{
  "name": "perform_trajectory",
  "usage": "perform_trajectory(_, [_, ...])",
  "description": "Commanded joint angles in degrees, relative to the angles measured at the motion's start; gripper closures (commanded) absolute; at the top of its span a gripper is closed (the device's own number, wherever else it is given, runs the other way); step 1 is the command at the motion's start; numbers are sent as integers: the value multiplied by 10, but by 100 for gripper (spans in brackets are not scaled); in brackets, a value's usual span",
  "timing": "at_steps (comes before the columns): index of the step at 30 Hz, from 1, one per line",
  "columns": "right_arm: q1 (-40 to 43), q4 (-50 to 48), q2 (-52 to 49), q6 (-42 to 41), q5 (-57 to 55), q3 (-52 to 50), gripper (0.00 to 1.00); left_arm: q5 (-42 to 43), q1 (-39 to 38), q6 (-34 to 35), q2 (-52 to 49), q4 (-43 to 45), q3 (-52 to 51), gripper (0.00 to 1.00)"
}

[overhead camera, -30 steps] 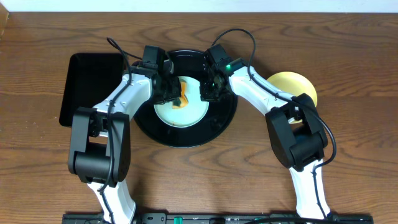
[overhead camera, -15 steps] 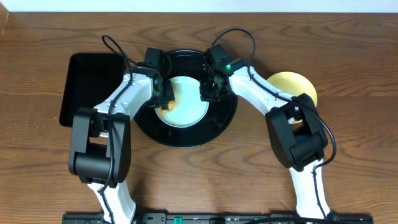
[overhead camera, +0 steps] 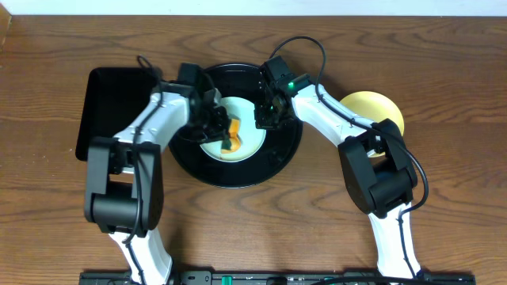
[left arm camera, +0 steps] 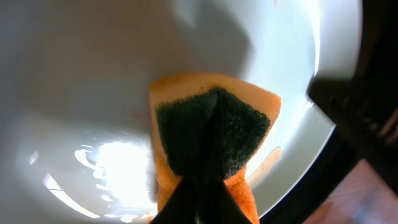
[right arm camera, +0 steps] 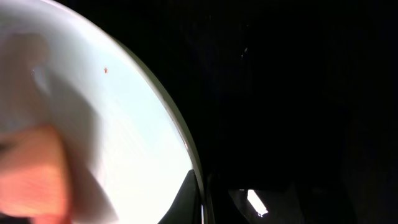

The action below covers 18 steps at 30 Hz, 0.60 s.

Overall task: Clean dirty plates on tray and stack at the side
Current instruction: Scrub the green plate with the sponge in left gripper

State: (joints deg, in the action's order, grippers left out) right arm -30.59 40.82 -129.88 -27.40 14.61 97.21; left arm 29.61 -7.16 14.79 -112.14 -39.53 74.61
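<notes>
You're scrubbing: your left gripper clenches the sponge on the plate at the tray's centre, while your right gripper pinches its rim. Next, sweep toward the rim's faint streak.

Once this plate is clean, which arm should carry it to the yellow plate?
Right, probably: the right end effector pinches the rim of the pale blue-green plate, and the yellow plate is nearer that arm. The left end effector holds the sponge.
</notes>
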Motion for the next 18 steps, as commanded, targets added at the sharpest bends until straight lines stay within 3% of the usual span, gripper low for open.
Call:
perform_trajectory(1, [-7, 5, -23, 7, -5, -21, 99, 50, 51, 3, 5, 0, 42, 92])
perform_trajectory(8, [-7, -7, -23, 8, 11, -21, 99, 89, 152, 3, 35, -10, 63, 93])
perform_trajectory(9, [-7, -8, -23, 6, 11, -21, 95, 89, 162, 3, 36, -17, 63, 93])
perform_trajectory(11, [-7, -14, -23, 4, 10, -21, 76, 88, 178, 3, 36, -29, 63, 93])
perform_trajectory(13, [-7, -23, -23, -5, 0, -21, 66, 83, 187, -7, 36, -42, 63, 93])
perform_trajectory(18, [-9, -49, -25, -16, -20, -24, 68, 83, 186, -26, 36, -48, 63, 93])
